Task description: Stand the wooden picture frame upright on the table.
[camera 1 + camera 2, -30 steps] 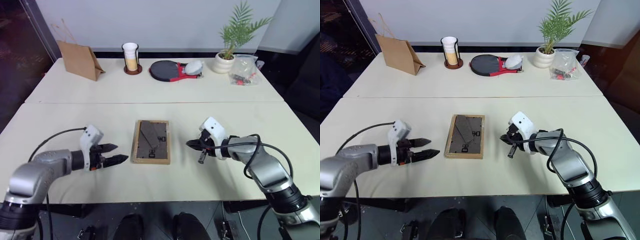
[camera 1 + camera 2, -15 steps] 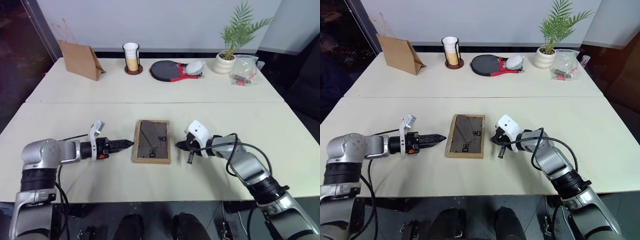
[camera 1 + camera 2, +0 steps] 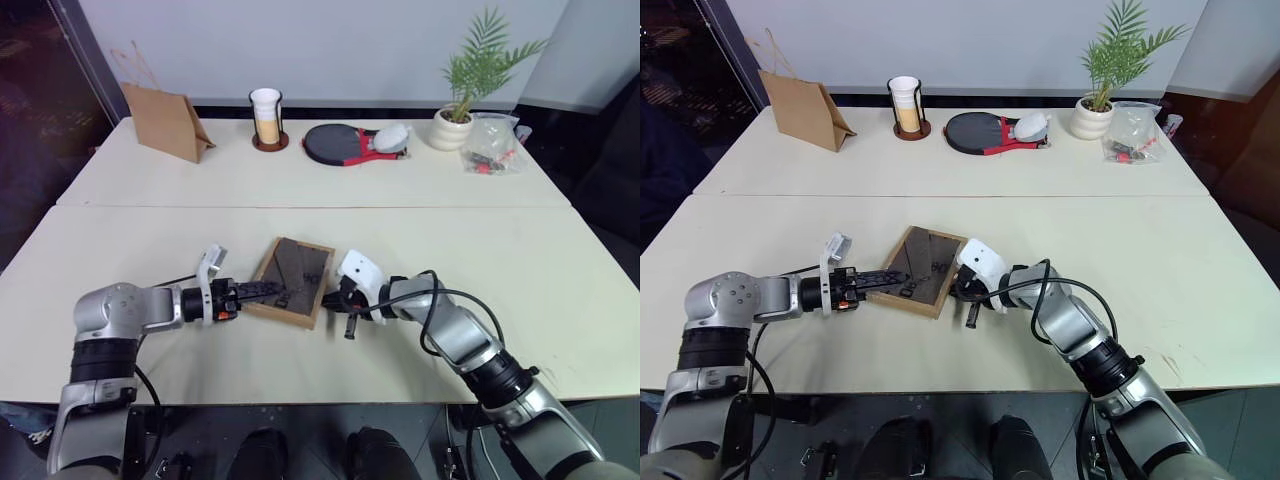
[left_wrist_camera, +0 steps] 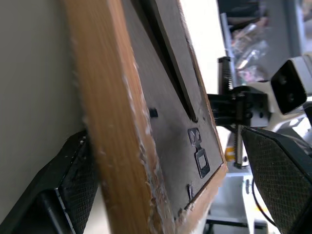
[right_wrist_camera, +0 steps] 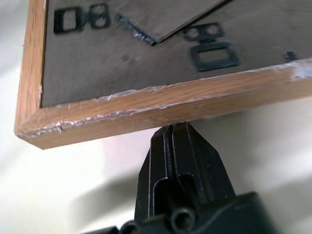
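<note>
Tabletop: cream-white, seam across.
Wooden picture frame: face down, skewed, near middle.
Left hand: fingers spread astride the frame's left edge.
Right hand: clenched, tips against the frame's right edge.

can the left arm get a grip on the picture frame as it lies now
Probably yes. The left gripper is open, one of its fingers under the wooden picture frame edge and one over its back; nothing blocks it. The shut right gripper meets the opposite edge.
</note>
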